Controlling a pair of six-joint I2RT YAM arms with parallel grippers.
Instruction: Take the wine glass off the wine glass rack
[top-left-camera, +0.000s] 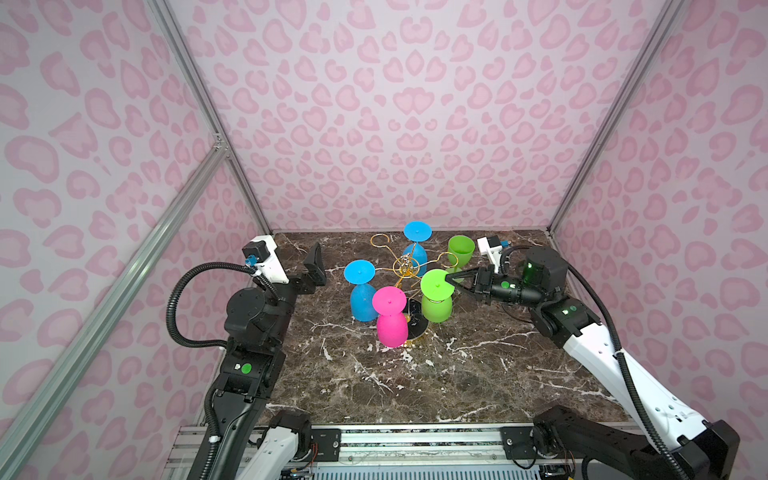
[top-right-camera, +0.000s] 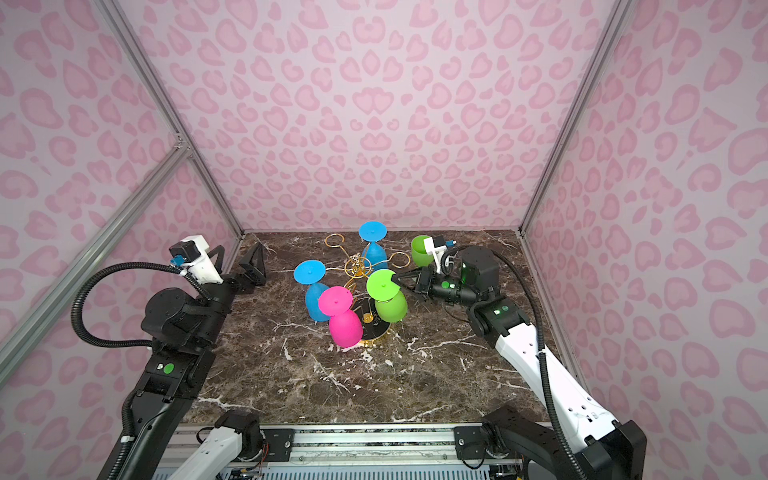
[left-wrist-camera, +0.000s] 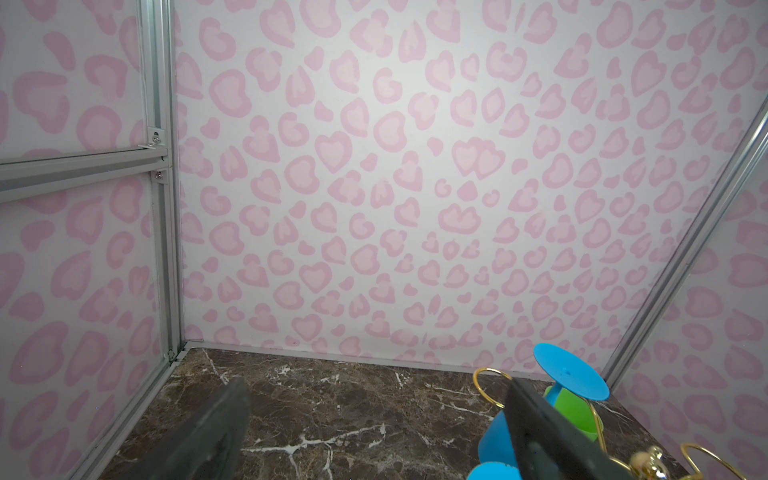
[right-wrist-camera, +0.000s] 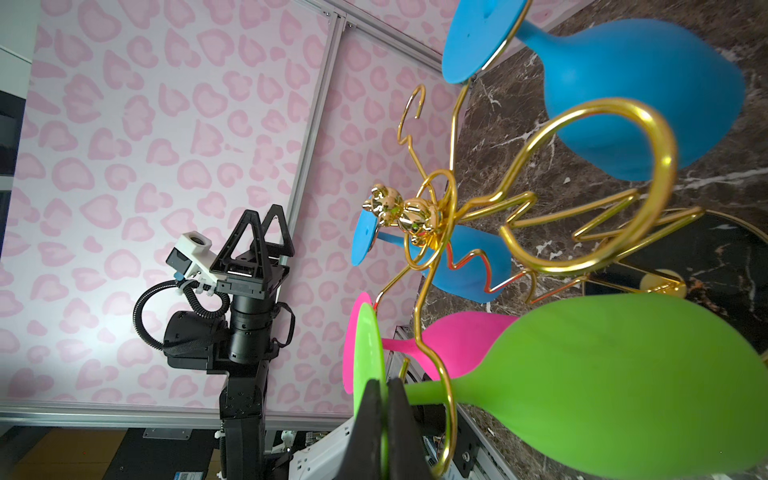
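The green wine glass (top-left-camera: 436, 307) hangs bowl-down on the wine glass rack (top-left-camera: 404, 266). Its smooth, matte stem is threaded through a thin gold wire loop on the arm nearest the right gripper (top-left-camera: 449, 276). That gripper is clamped on the rim of the glass's flat round foot disc.

Only the right wrist view shows the grip itself. Two black pads (right-wrist-camera: 370, 415) squeeze the thin green disc edge, and the stem runs away from them through the loop to the bulbous bowl. The rack's round black, gold-rimmed base (right-wrist-camera: 715, 249) lies beyond. In both top views the fingers read merely as a dark wedge over the disc.

Farther from the right gripper hang a pink glass (top-left-camera: 390, 320) and two blue glasses (top-left-camera: 361, 299). An upright green glass (top-left-camera: 460, 249) stands just beside its wrist on the brown veined marble tabletop (top-left-camera: 457, 374). The left gripper (top-right-camera: 237, 253) has its jaws wide apart, holds nothing, and sits well apart from the rack.
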